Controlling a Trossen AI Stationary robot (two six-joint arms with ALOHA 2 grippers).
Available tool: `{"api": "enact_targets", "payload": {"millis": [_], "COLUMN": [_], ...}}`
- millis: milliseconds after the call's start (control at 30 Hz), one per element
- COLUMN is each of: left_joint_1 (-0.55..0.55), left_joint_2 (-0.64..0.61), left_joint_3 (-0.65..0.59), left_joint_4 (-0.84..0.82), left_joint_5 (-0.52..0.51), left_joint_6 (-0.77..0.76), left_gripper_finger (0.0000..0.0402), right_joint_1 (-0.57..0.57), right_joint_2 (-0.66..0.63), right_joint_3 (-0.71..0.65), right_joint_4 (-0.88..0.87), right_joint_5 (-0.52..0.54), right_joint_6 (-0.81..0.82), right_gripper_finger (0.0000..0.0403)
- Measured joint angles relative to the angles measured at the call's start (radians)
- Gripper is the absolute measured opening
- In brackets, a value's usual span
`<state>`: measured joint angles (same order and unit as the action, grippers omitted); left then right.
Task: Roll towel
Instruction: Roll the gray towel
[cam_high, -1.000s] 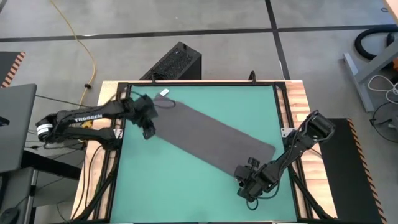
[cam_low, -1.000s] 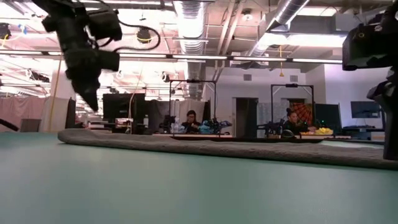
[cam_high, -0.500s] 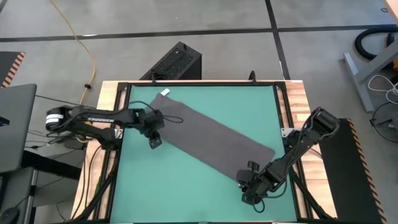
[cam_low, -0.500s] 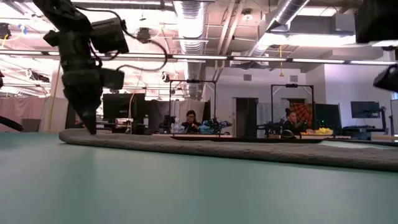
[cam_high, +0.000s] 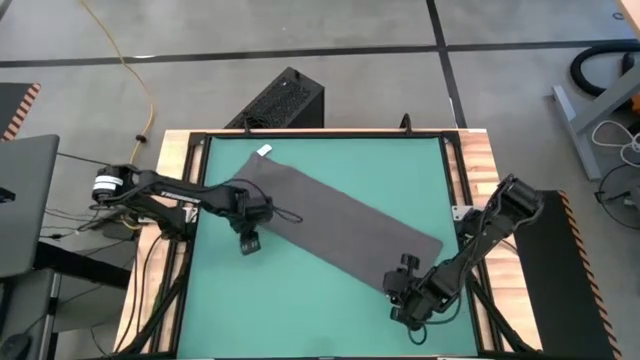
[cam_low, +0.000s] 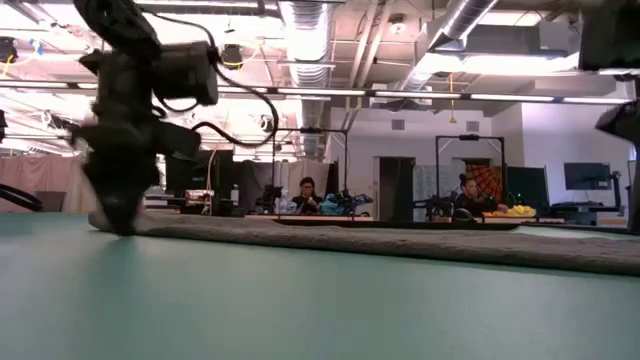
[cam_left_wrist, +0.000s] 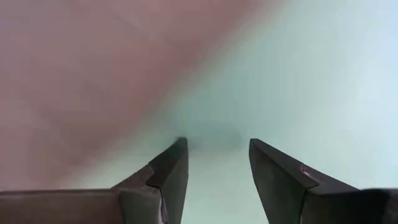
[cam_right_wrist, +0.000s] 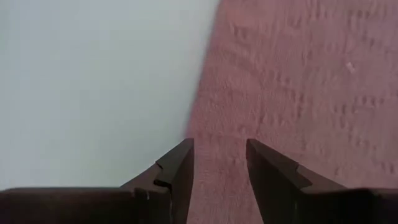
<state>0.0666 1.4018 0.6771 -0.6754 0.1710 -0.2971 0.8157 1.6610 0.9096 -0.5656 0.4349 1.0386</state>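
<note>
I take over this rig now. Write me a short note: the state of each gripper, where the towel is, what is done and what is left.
Left gripper: jaws open, empty, low over the green mat at the towel's long edge near its far-left end.
Right gripper: jaws open, empty, low at the towel's near-right end.
Towel: flat, unrolled, lying diagonally across the mat, white tag at its far-left corner.
Done: both grippers are in place at opposite ends.
Left: grasp an end and roll the whole towel; no rolling has started.
</note>
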Motion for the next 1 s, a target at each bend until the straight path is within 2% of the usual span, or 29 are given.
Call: {"api": "enact_targets", "payload": {"millis": [67, 133, 233, 367, 533, 667, 767, 1000], "left_joint_1": [-0.01, -0.02, -0.043, -0.057, -0.058, -0.07, -0.085, -0.121], "left_joint_2": [-0.033, -0.062, -0.111, -0.145, -0.077, 0.02, 0.092, 0.17], "left_joint_3": [0.035, 0.081, 0.127, 0.137, 0.102, 0.065, 0.063, 0.068], "left_joint_4": [-0.02, 0.003, 0.004, 0.058, 0.129, 0.244, 0.259, 0.262], "left_joint_5": [0.06, 0.052, -0.048, -0.275, -0.352, -0.344, -0.264, -0.003], "left_joint_6": [0.027, 0.051, 0.095, 0.162, 0.173, 0.128, 0.119, 0.127], "left_gripper_finger": [0.0155, 0.0155, 0.0155, 0.0155, 0.0155, 0.0155, 0.0155, 0.0155], "right_joint_1": [-0.001, 0.0, 0.0, 0.0, 0.0, 0.0, 0.0, 0.008], "right_joint_2": [0.025, 0.044, 0.052, 0.047, 0.046, 0.049, 0.049, 0.047], "right_joint_3": [0.0, 0.0, 0.0, 0.0, 0.0, 0.0, 0.0, 0.013], "right_joint_4": [0.009, 0.032, 0.056, 0.059, 0.06, 0.069, 0.116, 0.247], "right_joint_5": [-0.016, -0.029, -0.046, -0.063, -0.068, -0.066, -0.1, -0.369], "right_joint_6": [0.002, 0.002, 0.002, 0.002, 0.002, 0.0, 0.0, -0.026], "right_gripper_finger": [0.0171, 0.0171, 0.0171, 0.0171, 0.0171, 0.0171, 0.0171, 0.0171]}}
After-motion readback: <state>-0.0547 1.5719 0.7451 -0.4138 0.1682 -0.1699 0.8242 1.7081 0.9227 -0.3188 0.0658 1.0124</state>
